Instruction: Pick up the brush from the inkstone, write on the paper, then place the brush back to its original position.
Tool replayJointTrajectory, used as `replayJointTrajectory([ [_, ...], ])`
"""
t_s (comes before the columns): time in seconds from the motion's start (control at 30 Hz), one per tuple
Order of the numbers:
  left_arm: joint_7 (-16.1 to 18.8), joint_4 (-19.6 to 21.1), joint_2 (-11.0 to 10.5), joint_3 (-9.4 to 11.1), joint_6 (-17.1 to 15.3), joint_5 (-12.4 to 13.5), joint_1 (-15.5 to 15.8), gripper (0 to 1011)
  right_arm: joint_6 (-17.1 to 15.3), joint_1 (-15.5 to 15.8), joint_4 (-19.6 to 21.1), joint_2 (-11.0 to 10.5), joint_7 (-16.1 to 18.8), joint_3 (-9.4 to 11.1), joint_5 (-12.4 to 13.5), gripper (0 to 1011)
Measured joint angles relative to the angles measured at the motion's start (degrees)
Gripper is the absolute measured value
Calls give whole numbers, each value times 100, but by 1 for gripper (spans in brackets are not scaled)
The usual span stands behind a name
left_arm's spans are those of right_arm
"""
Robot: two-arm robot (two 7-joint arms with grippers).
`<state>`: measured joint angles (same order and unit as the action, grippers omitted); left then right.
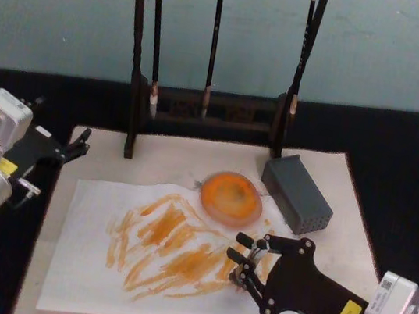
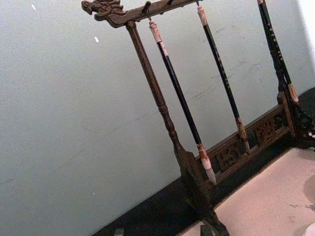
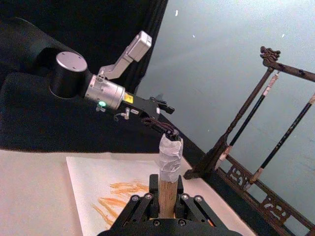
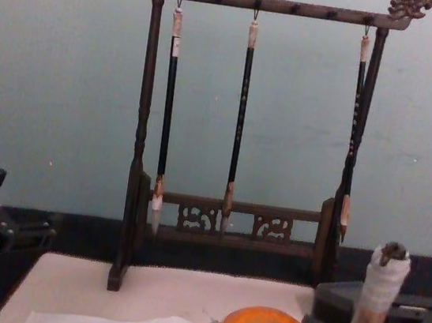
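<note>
My right gripper (image 1: 245, 261) is shut on the brush, holding its tan handle (image 3: 167, 196) upright over the right part of the paper (image 1: 89, 273). The brush's white-wrapped end (image 4: 387, 272) points up, and its bristles are hidden under the gripper. Orange strokes cover the middle of the white sheet. The round orange inkstone (image 1: 231, 197) lies just beyond the gripper, on the paper's far edge, a little right of centre, with nothing on it. My left gripper (image 1: 81, 146) is parked open at the mat's far left corner, holding nothing.
A dark wooden rack (image 1: 200, 112) with thin hanging brushes (image 1: 212, 47) stands at the back of the cream mat (image 1: 194, 155). A grey perforated block (image 1: 296, 192) sits right of the inkstone. Black cloth surrounds the mat.
</note>
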<state>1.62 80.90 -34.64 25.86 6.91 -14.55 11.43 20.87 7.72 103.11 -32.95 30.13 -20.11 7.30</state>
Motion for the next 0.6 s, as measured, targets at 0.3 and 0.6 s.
replayJointTrajectory([
  [0.3,0,0,0,0,0,0,0,1001,29,-38,44,-15,63,-53,82,160],
  [0.6,0,0,0,0,0,0,0,1001,30,-97,35,46,59,-44,221,160],
])
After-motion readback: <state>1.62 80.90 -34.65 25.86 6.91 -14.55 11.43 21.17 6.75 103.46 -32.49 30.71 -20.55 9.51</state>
